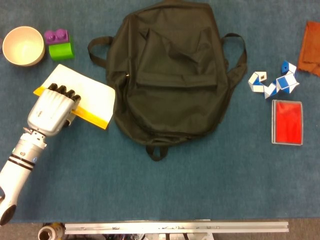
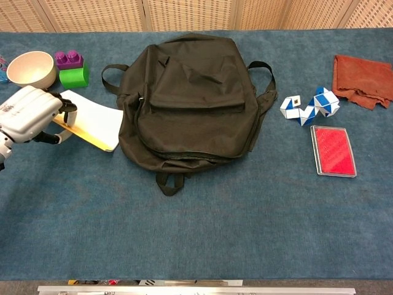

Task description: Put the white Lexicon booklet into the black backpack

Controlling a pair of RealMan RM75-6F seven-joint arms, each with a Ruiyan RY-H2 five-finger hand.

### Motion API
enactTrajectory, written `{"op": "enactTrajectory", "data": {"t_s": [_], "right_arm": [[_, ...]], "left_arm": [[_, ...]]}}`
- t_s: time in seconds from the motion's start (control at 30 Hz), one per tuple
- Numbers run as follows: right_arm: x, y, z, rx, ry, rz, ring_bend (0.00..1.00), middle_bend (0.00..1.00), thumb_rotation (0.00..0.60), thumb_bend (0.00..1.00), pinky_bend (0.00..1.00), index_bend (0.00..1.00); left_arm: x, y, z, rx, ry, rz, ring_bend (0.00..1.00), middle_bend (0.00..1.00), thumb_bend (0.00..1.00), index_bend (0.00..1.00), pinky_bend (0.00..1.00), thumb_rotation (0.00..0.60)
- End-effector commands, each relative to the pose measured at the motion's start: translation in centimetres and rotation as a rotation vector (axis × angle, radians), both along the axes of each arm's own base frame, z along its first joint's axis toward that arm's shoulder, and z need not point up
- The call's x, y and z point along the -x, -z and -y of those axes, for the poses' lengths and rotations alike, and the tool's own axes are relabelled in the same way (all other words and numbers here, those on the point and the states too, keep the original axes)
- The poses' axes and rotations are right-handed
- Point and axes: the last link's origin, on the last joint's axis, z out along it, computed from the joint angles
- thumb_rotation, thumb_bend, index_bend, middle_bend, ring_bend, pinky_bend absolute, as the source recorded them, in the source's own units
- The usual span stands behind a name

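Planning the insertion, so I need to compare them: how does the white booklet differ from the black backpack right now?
The white booklet is thin and stiff with a yellow edge strip; the black backpack is bulky, soft and creased. The booklet is far smaller than the backpack. The left hand holds the booklet, while nothing touches the backpack, whose zippers look closed. Both sit on the blue table, side by side.

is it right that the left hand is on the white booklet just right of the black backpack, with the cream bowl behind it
Not quite. The head view shows the white booklet lying just left of the black backpack, not right of it. The rest holds: the left hand is on the booklet, and the cream bowl sits behind it.
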Motion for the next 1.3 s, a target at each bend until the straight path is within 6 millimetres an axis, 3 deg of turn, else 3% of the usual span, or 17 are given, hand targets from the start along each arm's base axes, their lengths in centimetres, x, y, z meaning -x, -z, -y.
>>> {"op": "enactTrajectory", "data": {"t_s": [0.03,0.43,0.63,0.97,1.3], "right_arm": [[-0.1,0.0,0.1,-0.004,-0.006,0.005,0.27,0.32,0.6,0.19,0.4,0.19],[-3.6,1.4,1.9,-0.152,-0.111,0.064,0.27,0.32,0.6,0.19,0.41,0.19],[-7.7,3.3,3.4,-0.345,-0.192,0.184,0.27,0.33,0.6,0.19,0.41,0.21],[-14.5,8.9,5.7,-0.604,-0.343,0.186,0.27,0.35,0.6,0.18,0.41,0.21],[-18.8,14.5,7.4,-0.74,-0.406,0.136,0.27,0.36,0.6,0.17,0.42,0.23]], "left_arm": [[0.2,0.0,0.1,-0.008,0.001,-0.001,0.45,0.55,0.34,0.64,0.47,0.6],[0.5,-3.8,1.5,-0.065,0.034,0.09,0.49,0.59,0.34,0.67,0.52,0.6],[0.3,-5.4,2.6,-0.092,0.08,0.124,0.49,0.6,0.34,0.66,0.52,0.6],[-0.1,-7.0,4.4,-0.127,0.123,0.165,0.49,0.6,0.34,0.66,0.52,0.6],[-0.1,-7.7,5.7,-0.136,0.143,0.191,0.49,0.6,0.34,0.66,0.52,0.6]]}}
